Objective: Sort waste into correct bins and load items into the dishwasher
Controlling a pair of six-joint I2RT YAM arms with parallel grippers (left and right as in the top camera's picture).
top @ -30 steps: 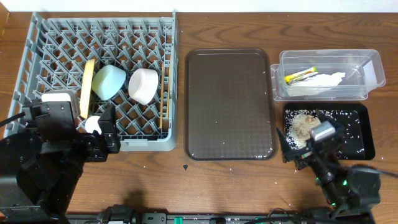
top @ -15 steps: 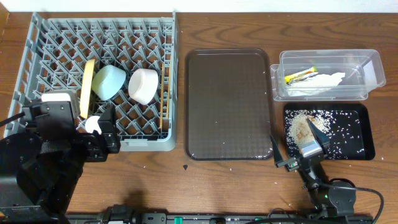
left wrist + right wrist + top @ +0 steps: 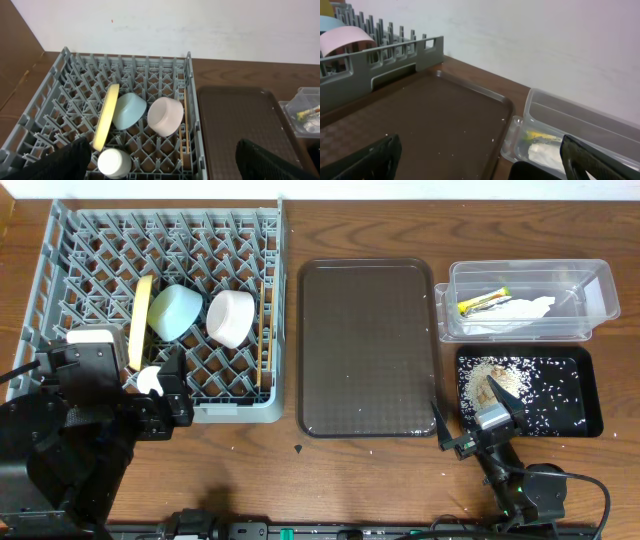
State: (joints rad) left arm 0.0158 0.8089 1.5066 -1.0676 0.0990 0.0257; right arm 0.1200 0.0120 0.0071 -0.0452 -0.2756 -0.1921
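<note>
We found the left fingers spread wide and empty at the near edge of the grey dish rack. The rack held the yellow plate, light blue bowl, white bowl, white cup and chopsticks. The right fingers were likewise apart, holding nothing. The tissue and sachet wrapper lay in the clear tub. The rice scraps lay in the black tray.
</note>
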